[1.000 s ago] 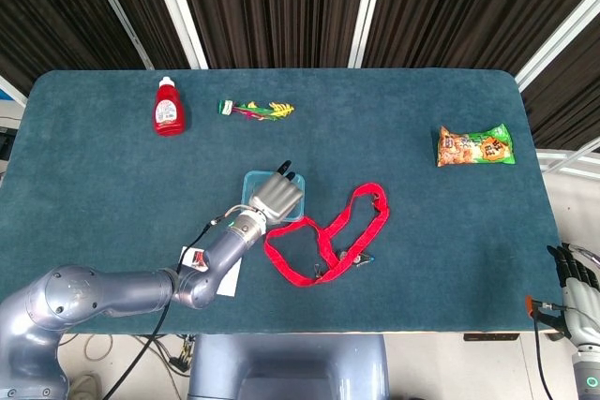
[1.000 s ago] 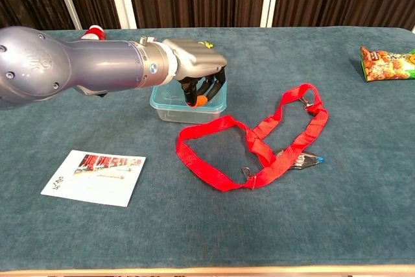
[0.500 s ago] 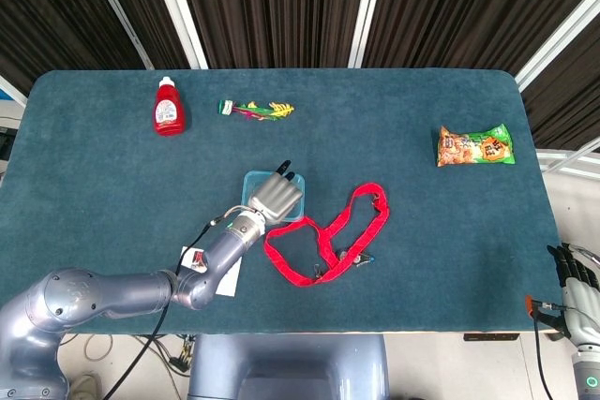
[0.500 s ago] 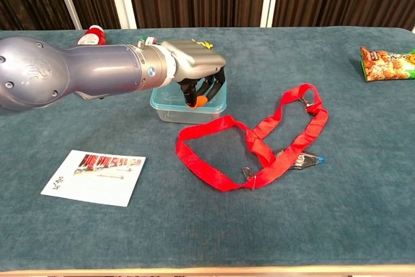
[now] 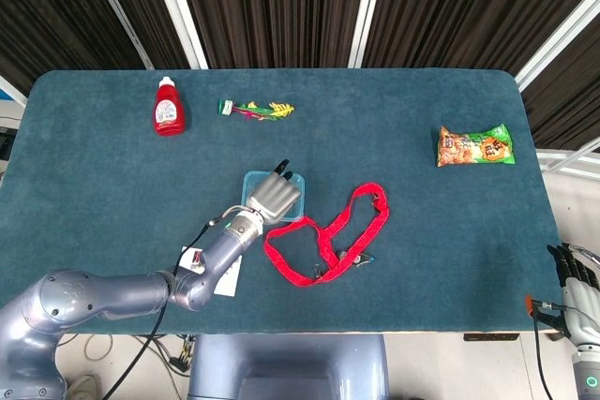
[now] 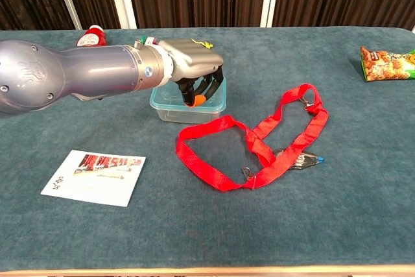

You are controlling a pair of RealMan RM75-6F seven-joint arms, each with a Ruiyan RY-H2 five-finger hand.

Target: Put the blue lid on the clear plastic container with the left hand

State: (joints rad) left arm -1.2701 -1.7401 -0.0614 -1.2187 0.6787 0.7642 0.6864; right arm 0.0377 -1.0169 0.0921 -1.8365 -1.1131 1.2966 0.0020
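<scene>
The clear plastic container point(image 6: 174, 109) stands at the table's middle, with the blue lid point(image 5: 250, 183) lying flat on top of it; its blue rim point(image 6: 222, 89) shows at the right edge. My left hand point(image 5: 273, 198) point(image 6: 194, 69) hovers over the lid, fingers bent downward and apart, tips at or just above the lid, holding nothing that I can see. Most of the lid is hidden under the hand. My right hand point(image 5: 579, 292) hangs off the table's near right corner, fingers straight and empty.
A red lanyard point(image 6: 259, 141) lies looped just right of the container. A printed card point(image 6: 95, 176) lies near the front left. A red sauce bottle point(image 5: 168, 107), a colourful packet point(image 5: 255, 110) and a snack bag point(image 5: 475, 146) sit farther back.
My left hand has moved very slightly to the left, uncovering a little more of the lid's right side. The container and lid have not moved.
</scene>
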